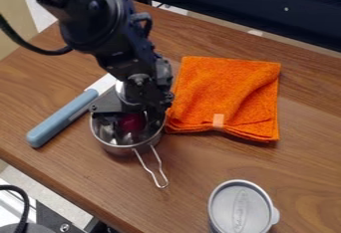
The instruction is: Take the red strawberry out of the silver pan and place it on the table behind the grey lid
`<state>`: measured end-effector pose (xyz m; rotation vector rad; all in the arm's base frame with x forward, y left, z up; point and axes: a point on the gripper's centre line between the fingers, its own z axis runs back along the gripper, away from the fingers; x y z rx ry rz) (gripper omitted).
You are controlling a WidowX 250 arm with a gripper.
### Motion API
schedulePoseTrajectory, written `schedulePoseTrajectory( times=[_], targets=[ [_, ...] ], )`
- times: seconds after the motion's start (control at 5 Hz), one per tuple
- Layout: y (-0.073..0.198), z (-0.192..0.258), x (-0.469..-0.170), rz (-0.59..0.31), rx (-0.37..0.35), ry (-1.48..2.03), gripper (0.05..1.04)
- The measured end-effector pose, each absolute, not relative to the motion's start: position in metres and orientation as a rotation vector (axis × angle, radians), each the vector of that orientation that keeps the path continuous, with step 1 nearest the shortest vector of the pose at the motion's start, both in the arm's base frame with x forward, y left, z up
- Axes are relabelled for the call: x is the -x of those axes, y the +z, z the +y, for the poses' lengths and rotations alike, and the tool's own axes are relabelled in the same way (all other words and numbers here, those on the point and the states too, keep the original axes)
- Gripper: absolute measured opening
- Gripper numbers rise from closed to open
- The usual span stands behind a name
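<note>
Red lump (132, 124) inside small round silver metal pan (124, 150), under black robot gripper (131, 117): can't tell how open or if holding anything, but could tip pan by bumping its rim.

One knife (63, 118) left, one cloth (230, 95) right, one silver tin (240, 211) near right — plus one pot (123, 150), one red object (131, 122).

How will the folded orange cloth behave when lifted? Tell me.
The orange cloth would probably hang floppy, since its surface falls into soft creases. Its stacked layers, visible along the near edge, may unfold if only the top one is pinched.
</note>
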<state>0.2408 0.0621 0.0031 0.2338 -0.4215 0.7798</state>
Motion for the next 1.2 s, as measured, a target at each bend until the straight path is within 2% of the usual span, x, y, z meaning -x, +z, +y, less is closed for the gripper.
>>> schedulePoseTrajectory(
  times=[0.2, 0.4, 0.6, 1.0, 1.2],
  targets=[
    [0.002, 0.061, -0.243, -0.425, -0.233, 0.782, 0.999],
    [0.0, 0.06, -0.242, -0.426, -0.224, 0.782, 0.95],
    [0.001, 0.061, -0.238, -0.408, -0.206, 0.796, 0.753],
    [0.01, 0.065, -0.231, -0.376, -0.239, 0.83, 0.745],
    [0.034, 0.064, -0.239, -0.367, -0.197, 0.865, 0.745]
  ],
)
